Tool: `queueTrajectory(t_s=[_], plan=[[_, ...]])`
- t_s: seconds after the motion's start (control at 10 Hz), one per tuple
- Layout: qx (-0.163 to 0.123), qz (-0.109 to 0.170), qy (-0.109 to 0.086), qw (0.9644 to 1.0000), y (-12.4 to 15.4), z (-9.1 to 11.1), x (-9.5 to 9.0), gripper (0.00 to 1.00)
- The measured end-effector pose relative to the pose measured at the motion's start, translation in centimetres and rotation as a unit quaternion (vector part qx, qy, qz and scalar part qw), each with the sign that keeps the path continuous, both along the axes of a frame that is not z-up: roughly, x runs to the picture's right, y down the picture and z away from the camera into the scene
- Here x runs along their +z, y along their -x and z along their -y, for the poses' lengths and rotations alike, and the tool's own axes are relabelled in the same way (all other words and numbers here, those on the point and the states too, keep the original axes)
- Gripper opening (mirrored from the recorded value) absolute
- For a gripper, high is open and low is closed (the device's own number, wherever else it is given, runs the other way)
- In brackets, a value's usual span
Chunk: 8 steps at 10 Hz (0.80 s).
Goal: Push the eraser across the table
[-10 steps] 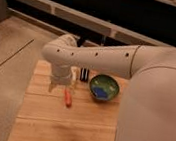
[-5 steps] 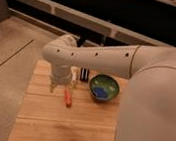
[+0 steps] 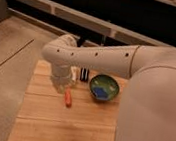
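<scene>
So the white arm [image 3: 104, 57] comes in from the big rounded robot body [image 3: 157, 117] on the right of the frame, bends at centre left and points straight down. The tool [image 3: 63, 85] sits well above the desk [image 3: 47, 124], in the upper left part of the wooden top. It's tucked under the wrist, almost shut, and I honestly can't tell whether it's got hold of anything.

The desk itself is the honey-coloured plank top filling the lower middle of the frame, with speckled grey floor [image 3: 3, 51] off to its left.

I can't say for sure which piece is the eraser. Closest to the tool is a small orange-red stick [image 3: 68, 98], lying flat well below it and a touch to the right, not touching. A small white thing [image 3: 74, 74] stands right beside the wrist on its right, and a dark block [image 3: 84, 74] is just right of that. Further right there's a green bowl [image 3: 112, 86] with a blue item [image 3: 99, 92] inside, well apart from the tool.
</scene>
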<state>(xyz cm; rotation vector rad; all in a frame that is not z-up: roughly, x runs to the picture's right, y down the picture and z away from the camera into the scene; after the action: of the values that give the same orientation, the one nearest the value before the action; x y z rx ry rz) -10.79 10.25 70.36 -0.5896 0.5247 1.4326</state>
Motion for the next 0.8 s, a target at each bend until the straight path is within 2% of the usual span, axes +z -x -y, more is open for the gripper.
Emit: queueTrajectory(t_s=[0.2,0.3,0.4,0.5,0.6,0.8], plan=[[-0.034,-0.010,-0.010,0.9993,0.1,1.4,2.6,0.00],[-0.048,-0.013,-0.006,0.9987,0.2,1.5,3.9,0.00],[-0.065,-0.023,-0.001,0.9976,-0.6,1.9,6.0,0.00],[-0.071,-0.034,0.008,0.9969,-1.3,1.9,7.4,0.00],[-0.072,-0.040,0.014,0.9965,-1.7,1.9,8.1,0.00],[-0.072,-0.041,0.016,0.9964,-1.8,1.9,8.3,0.06]])
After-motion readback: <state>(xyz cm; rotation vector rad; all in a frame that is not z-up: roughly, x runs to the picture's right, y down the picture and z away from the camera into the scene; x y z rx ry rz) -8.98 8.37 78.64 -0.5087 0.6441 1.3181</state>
